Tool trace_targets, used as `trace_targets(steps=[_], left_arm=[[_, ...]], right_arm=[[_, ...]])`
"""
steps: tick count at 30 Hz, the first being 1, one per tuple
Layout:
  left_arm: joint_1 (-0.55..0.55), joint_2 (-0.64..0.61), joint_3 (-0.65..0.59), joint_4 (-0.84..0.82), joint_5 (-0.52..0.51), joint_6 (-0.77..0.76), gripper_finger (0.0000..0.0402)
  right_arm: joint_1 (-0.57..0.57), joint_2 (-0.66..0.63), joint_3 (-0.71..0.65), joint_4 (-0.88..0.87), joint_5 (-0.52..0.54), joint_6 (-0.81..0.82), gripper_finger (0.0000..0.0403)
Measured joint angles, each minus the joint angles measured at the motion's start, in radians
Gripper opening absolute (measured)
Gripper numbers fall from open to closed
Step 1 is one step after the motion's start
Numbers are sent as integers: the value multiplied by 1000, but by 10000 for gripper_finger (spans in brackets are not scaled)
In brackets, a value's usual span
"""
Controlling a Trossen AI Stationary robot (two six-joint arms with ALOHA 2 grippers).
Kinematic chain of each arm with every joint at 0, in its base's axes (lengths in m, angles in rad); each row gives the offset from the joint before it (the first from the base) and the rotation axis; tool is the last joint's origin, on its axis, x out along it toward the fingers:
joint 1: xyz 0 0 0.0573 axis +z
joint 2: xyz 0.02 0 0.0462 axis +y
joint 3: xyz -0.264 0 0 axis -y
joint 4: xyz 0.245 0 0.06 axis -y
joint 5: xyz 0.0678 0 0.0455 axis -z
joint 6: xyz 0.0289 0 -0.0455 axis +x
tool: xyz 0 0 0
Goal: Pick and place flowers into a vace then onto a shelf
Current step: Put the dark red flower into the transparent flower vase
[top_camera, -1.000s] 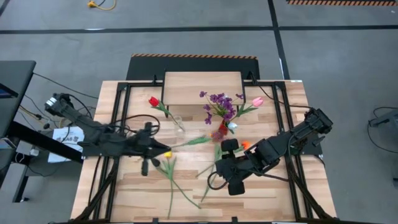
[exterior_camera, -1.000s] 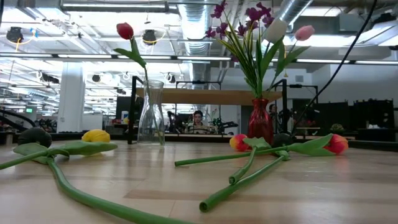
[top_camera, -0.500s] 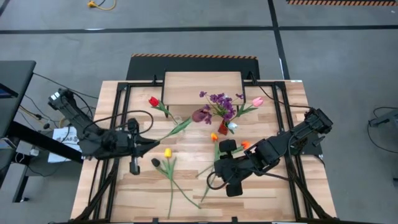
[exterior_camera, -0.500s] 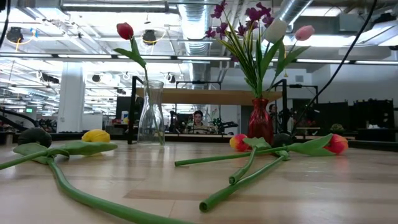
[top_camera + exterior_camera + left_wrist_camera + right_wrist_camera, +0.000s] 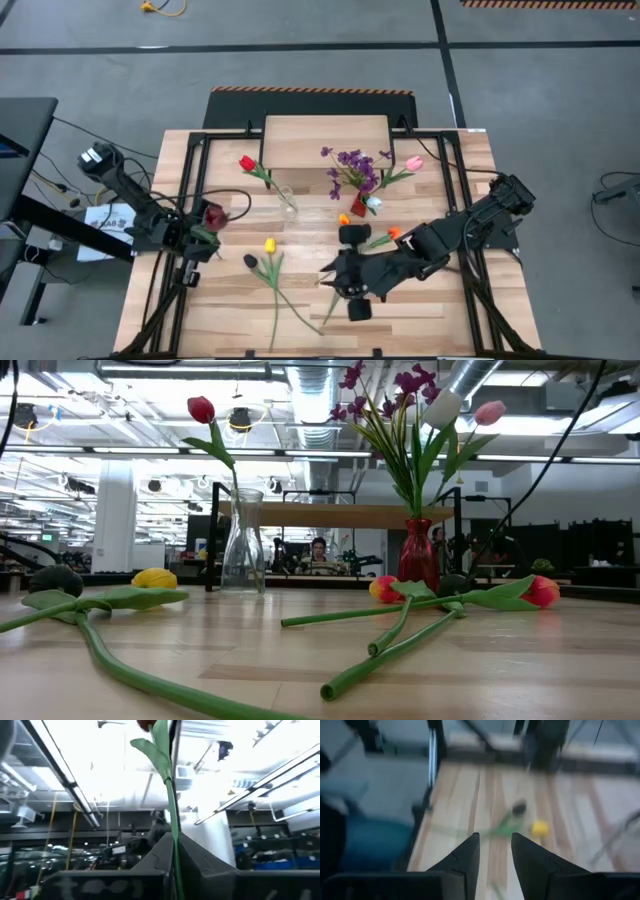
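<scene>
My left gripper [image 5: 197, 238] is over the table's left part, pointing up and shut on a dark maroon tulip [image 5: 213, 215]. My right gripper [image 5: 332, 279] hangs open above the table's middle, near the yellow tulip [image 5: 268, 245] and a dark tulip [image 5: 250, 261], which lie flat on the table. A clear vase [image 5: 243, 545] holds one red tulip [image 5: 201, 409]. The red vase [image 5: 418, 550] holds the purple sprig [image 5: 352, 162], a pink tulip [image 5: 414, 162] and a white tulip. Two orange tulips [image 5: 345, 218] [image 5: 395, 233] lie beside it. The wood-topped shelf [image 5: 326, 140] stands at the far edge. My left gripper pinches the maroon tulip's green stem [image 5: 173, 827] between its two fingers, which lie along the stem. The stem runs straight on past the fingertips toward the ceiling, with a leaf [image 5: 155, 750] and the head [image 5: 146, 724] at the far end. The tulip is lifted clear of the table.
Long green stems [image 5: 390, 640] and leaves cross the near half of the table. Black frame rails [image 5: 190, 160] run along both sides. A person sits far back in the room [image 5: 318, 552].
My left gripper has drawn back from the table's middle toward the left edge and tipped upward. The maroon tulip it holds has swung from lying stretched toward the red vase to standing upright, lifted clear. My right gripper has shifted toward the near-left, closer to the yellow tulip.
</scene>
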Motion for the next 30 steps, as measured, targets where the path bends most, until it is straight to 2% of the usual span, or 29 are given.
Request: trace_targets(steps=[5, 9, 11, 17, 25, 30], left_arm=[[44, 1, -20, -66, 24, -44, 0], [74, 1, -20, -125, 100, -90, 0], [77, 2, -20, -140, 119, -100, 0], [78, 2, -20, -235, 118, -110, 0], [78, 3, -20, -259, 117, -110, 0], [78, 3, -20, -273, 80, -104, 0]], right_arm=[[-41, 31, 2, 302, 13, -97, 107], [-98, 94, 6, 533, -2, -158, 107], [-116, 116, -4, 553, -11, -174, 107], [-196, 224, 5, 790, -134, -268, 107], [-222, 265, 1, 868, -151, -384, 107], [-212, 279, 4, 941, -172, -410, 107]])
